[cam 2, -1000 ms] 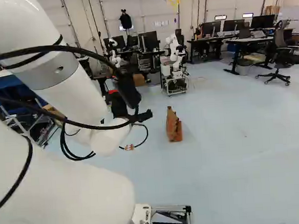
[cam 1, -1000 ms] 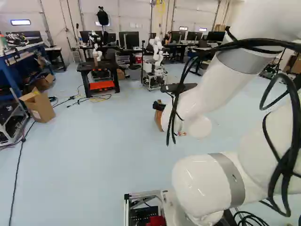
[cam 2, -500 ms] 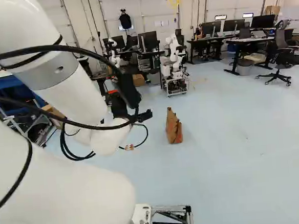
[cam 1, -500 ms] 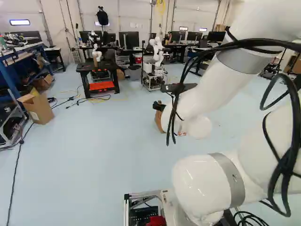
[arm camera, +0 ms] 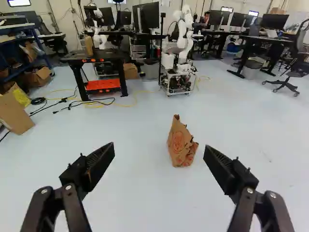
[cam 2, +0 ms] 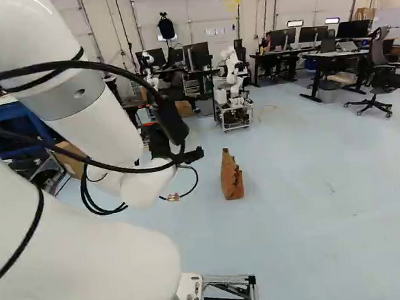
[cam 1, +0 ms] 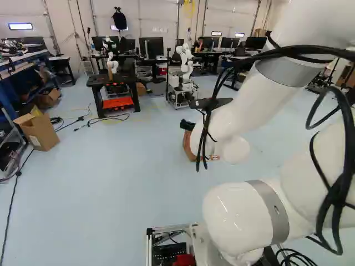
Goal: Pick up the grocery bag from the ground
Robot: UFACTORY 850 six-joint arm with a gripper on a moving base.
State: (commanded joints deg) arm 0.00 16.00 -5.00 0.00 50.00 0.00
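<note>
The gripper (cam 2: 195, 154) shows partly beyond the arm in the right base view. In the wrist view the gripper (arm camera: 160, 146) stands wide open, nothing between its fingers. A crumpled brown paper grocery bag (arm camera: 182, 143) with a reddish print stands upright on the floor, some way ahead of the gripper and off-centre toward one finger. The same bag (cam 2: 231, 175) appears whole in the right base view, apart from the gripper. In the left base view my arm covers much of it.
An open cardboard box (cam 1: 37, 132) is on the floor at the left, near cables. Farther off stand a black workbench (arm camera: 96, 58) with an orange shelf, another robot (arm camera: 181, 53) on a wheeled cart, desks with monitors and an office chair (cam 2: 380, 75).
The base has moved forward: the bag and the cardboard box appear nearer and lower in the base views. Against its lowest joint, my arm keeps the same pose.
</note>
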